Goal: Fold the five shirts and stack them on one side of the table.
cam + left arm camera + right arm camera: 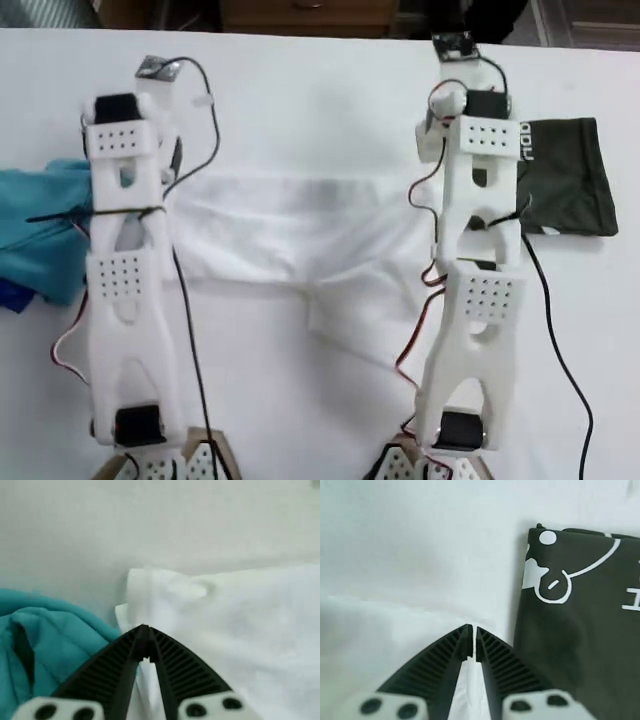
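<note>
Hands are both closed on the white shirt (pixel 300 240): left hand (pixel 144 632) at its end beside a crumpled teal shirt (pixel 45 230), right hand (pixel 472 632) at its end beside a folded dark shirt (pixel 565 175). The white shirt lies spread across the middle of the surface (pixel 320 100).

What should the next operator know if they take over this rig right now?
Left gripper: shut on one edge of the white shirt, beside the teal shirt.
Right gripper: shut on the white shirt's opposite edge, next to the dark shirt.
White shirt: spread across the middle of the table, between the two arms.
Done: dark shirt lies folded flat on the right side.
Left: fold the white shirt and probably stack it on the dark one; the teal shirt is bunched up, unfolded, at the left edge.
</note>
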Robot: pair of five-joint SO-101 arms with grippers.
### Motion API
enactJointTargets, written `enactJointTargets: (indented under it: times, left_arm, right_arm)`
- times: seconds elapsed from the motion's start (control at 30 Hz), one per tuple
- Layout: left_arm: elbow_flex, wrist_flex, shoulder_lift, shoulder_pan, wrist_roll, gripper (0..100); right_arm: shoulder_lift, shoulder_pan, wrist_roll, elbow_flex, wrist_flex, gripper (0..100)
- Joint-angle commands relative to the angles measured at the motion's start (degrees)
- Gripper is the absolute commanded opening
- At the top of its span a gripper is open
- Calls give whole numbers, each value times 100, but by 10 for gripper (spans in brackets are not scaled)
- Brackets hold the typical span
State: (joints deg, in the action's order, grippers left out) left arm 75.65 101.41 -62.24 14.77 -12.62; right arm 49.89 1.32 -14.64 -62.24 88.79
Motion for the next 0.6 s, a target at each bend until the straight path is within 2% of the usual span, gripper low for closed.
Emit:
enactJointTargets:
  times: [0.0, 0.07, 0.2, 0.37, 0.57]
  left_arm:
    - [-1086, 123, 1442, 9, -9, 26]
    - [-1903, 97, 2022, -35, -88, 27]
    - [-3354, -202, 2945, -79, -185, 27]
    - [-5253, -1064, 3903, -44, -202, 27]
    - [-7512, -2435, 4993, -62, -211, 27]
  right_arm:
    - [-75, -13, -255, -1046, 848, 20]
    - [-75, -110, -510, -1556, 1253, 20]
    - [-259, -154, -554, -2013, 1279, 20]
    - [-1033, -444, -536, -1380, 1279, 20]
    - [-2642, -866, -114, -70, 1270, 19]
